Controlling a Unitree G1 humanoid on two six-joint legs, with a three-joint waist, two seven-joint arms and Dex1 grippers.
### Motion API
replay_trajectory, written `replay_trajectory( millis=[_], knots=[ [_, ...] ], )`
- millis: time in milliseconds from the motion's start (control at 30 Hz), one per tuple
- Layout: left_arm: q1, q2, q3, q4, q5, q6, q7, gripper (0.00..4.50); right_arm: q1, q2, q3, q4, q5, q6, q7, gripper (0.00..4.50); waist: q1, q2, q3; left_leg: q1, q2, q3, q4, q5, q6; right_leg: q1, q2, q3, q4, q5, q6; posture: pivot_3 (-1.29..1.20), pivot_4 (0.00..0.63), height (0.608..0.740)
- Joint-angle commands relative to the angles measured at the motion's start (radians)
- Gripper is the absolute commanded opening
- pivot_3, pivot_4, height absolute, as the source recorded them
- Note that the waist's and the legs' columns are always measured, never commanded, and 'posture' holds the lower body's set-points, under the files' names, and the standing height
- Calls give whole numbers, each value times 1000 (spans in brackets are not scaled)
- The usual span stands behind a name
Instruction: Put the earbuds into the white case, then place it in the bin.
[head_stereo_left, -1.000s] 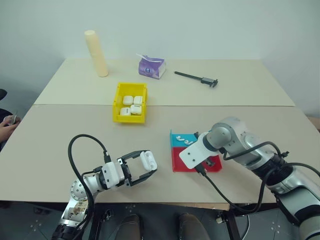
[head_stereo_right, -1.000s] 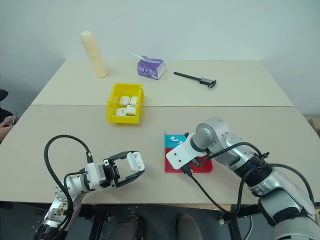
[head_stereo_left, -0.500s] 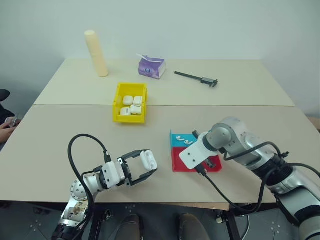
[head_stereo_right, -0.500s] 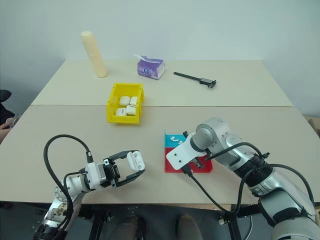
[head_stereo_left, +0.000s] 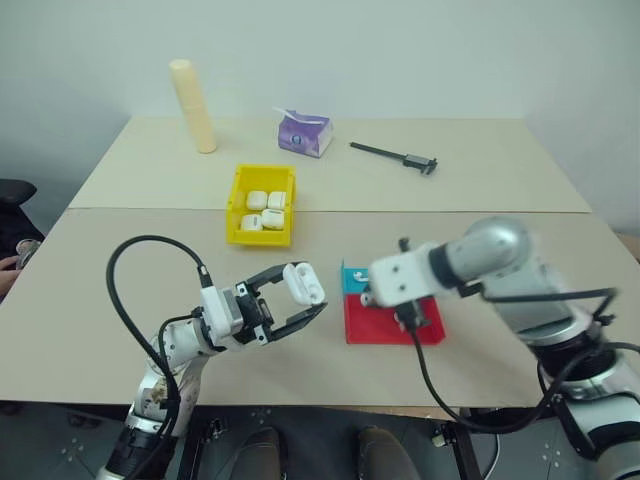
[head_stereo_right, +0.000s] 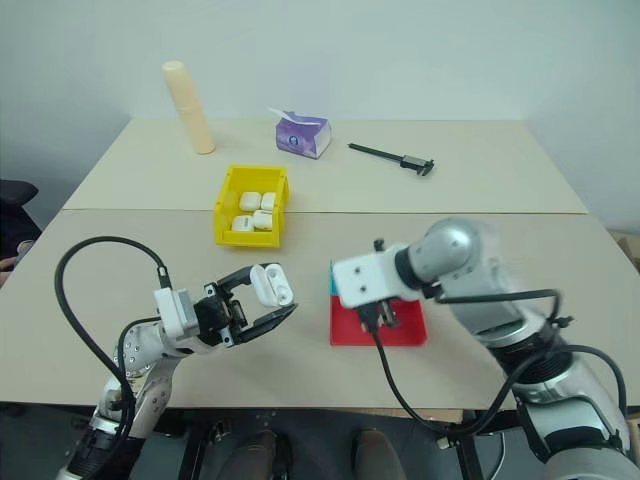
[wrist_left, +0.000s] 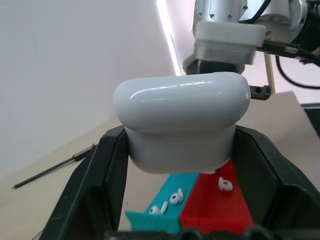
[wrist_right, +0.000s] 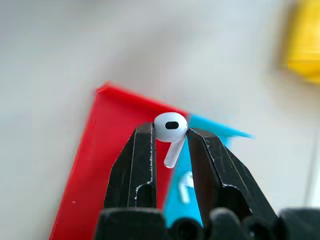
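Observation:
My left gripper (head_stereo_left: 303, 293) is shut on the white case (head_stereo_left: 303, 283), holding it up above the table's front left; the case (wrist_left: 180, 115) sits between the black fingers (wrist_left: 92, 185). My right gripper (wrist_right: 171, 134) is shut on one of the earbuds (wrist_right: 171, 126), pinched at its head with the stem hanging down, above the red tray (head_stereo_left: 385, 326). More earbuds lie in the teal tray (wrist_left: 170, 199) and one in the red tray (wrist_left: 224, 185). The yellow bin (head_stereo_left: 258, 238) stands further back on the left with several white cases in it.
The teal tray (head_stereo_left: 351, 279) adjoins the red tray's far side. At the back of the table are a cream cylinder (head_stereo_left: 193, 107), a purple tissue pack (head_stereo_left: 303, 133) and a black caliper (head_stereo_left: 392, 157). A person's hand (head_stereo_left: 10, 262) is at the left edge.
Both arms have risen. The right gripper has lifted off the red tray with an earbud between its fingers. The left gripper has raised the white case and tilted it upward.

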Motion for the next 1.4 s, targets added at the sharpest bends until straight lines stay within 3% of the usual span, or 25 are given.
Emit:
replay_trajectory(
  millis=[33, 200, 333, 500, 700, 1400],
  knots=[
    [-33, 12, -11, -83, -112, 104, -44, 2788, -28, 12, -248, -72, 226, 180, -53, 744, 1, 0, 0, 0, 0, 0, 0, 0, 0, 0, 0, 0, 0, 0, 0, 0, 150, 740],
    [-57, 24, -25, -99, -181, 193, -139, 2788, -15, 29, -412, -122, 438, 287, -144, 744, -2, 0, 0, 0, 0, 0, 0, 0, 0, 1, 0, 0, 0, 0, 0, 0, 150, 740],
    [-82, 39, -31, -103, -201, 242, -209, 2788, -4, 113, -508, -169, 688, 396, -236, 744, -5, 0, 0, 1, 0, -1, -1, 0, 0, 0, 1, 1, 0, 0, 0, 0, 150, 740],
    [-129, 80, -24, -99, -167, 284, -247, 2788, 44, 185, -532, -188, 905, 449, -338, 744, -2, 0, 0, 1, 0, -1, -1, 0, 0, 1, 1, 0, 0, 0, 0, 0, 150, 740],
    [-152, 92, -11, -96, -148, 288, -254, 2788, 132, 190, -401, -199, 898, 338, -372, 744, -3, 0, 0, -1, -1, -1, -1, 0, 0, 0, 0, 0, -2, 0, 0, 0, 150, 740],
    [-137, 60, 5, -103, -135, 270, -248, 2788, 240, 226, -193, -138, 780, -2, -383, 744, -2, 0, 0, 0, 0, -1, -1, 0, 0, 0, 1, 0, -1, 0, 0, 0, 150, 740]
  ],
)
